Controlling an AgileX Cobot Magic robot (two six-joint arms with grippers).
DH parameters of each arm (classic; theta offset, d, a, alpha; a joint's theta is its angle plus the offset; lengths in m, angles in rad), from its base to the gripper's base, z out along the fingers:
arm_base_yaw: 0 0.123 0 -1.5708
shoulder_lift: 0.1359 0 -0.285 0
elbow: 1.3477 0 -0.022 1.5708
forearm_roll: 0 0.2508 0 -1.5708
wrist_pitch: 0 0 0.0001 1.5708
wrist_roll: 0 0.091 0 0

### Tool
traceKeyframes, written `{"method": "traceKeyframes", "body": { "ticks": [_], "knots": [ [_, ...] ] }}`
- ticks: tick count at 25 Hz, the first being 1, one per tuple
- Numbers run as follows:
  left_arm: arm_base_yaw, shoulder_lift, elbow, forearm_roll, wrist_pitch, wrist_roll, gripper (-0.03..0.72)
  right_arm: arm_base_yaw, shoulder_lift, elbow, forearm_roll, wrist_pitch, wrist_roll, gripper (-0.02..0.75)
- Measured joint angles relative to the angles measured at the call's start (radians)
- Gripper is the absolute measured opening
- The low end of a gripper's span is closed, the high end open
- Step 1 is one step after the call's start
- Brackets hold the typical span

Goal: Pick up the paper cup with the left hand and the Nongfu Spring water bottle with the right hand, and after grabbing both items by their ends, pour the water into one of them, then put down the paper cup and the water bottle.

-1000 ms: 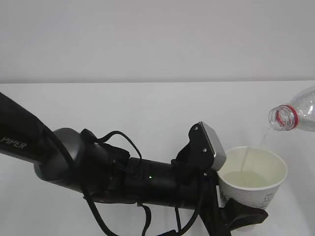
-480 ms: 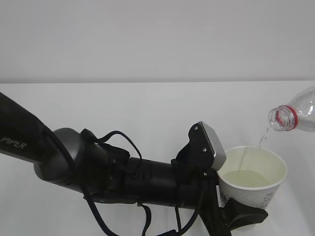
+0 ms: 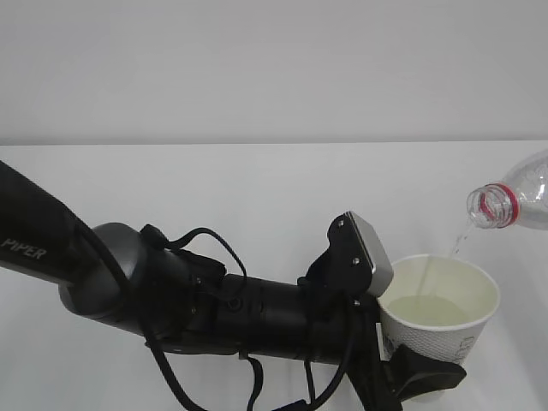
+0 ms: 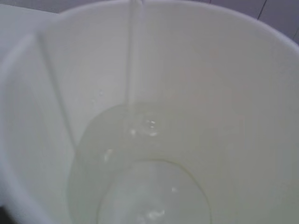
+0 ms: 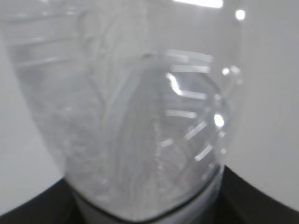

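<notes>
Your left end effector (image 3: pixel 415 377) is clamped around the lower body of the paper cup (image 3: pixel 441 312), its black finger (image 3: pixel 428 373) wrapping the dotted side, so the cup stands upright at the lower right of the exterior view with its mouth open to the stream. That low grip keeps the rim clear, which is why the water (image 3: pixel 424 308) can fall straight in without hitting the arm. The Nongfu Spring water bottle (image 3: pixel 512 201) comes in from the right edge, tipped nearly flat with its red-ringed neck just above and beyond the cup's far rim; holding it by the far end lets the mouth hang over the cup. A thin stream (image 3: pixel 458 244) leaves the mouth and falls straight into the cup, and the left wrist view shows it running down into a shallow pool with bubbles where it strikes. Your right end effector is out of sight in the exterior view; the right wrist view is filled by the bottle's clear ribbed body (image 5: pixel 140 116) with a dark edge below, which reads as a grip closed on the bottle's base end. The white desk (image 3: pixel 257 197) lies bare behind both. Judging by the pool, the cup looks under half full, so the pour is midway; setting both down is not yet done.
</notes>
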Motion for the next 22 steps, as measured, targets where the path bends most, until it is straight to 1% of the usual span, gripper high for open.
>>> {"method": "traceKeyframes", "body": {
  "ticks": [22],
  "knots": [
    [0.0,0.0,0.0,0.0,0.0,0.0,0.543,0.0,0.0,0.0,0.0,0.0,-0.006,0.401]
  ]
}}
